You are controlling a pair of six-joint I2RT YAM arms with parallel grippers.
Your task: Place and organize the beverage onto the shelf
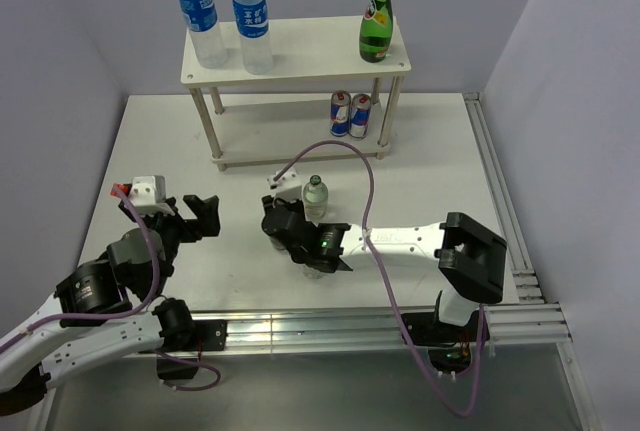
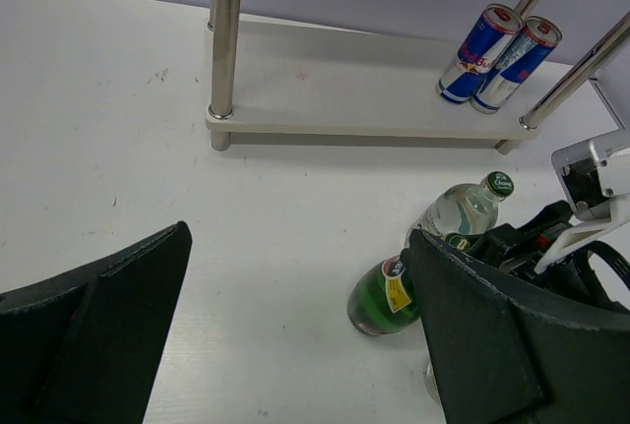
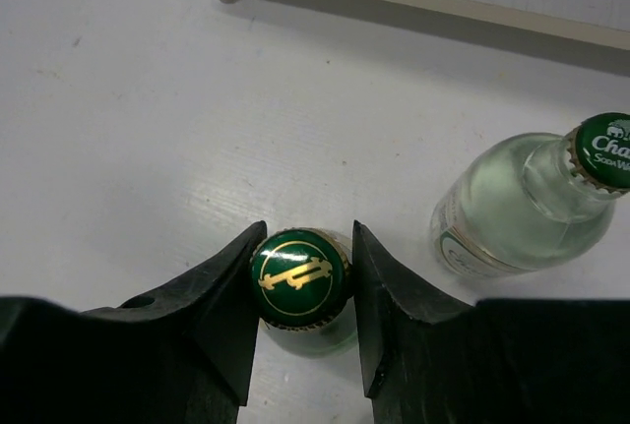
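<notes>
A green glass bottle (image 2: 379,298) stands on the table; its green and gold cap (image 3: 298,276) sits between my right gripper's fingers. My right gripper (image 3: 301,286) is closed on the bottle's neck from the side, and hides it in the top view (image 1: 292,229). A clear soda bottle (image 1: 315,196) with a green cap stands just beside it (image 3: 522,203). My left gripper (image 1: 192,217) is open and empty to the left (image 2: 295,335). The beige two-tier shelf (image 1: 300,46) holds two blue-label water bottles (image 1: 200,13), a green bottle (image 1: 376,19) and, below, two cans (image 1: 350,114).
The shelf's front leg (image 2: 224,40) and lower board (image 2: 345,80) stand beyond the bottles. A metal rail (image 1: 495,181) runs along the table's right edge. Purple cables (image 1: 370,191) loop over the right arm. Grey walls close the back and sides.
</notes>
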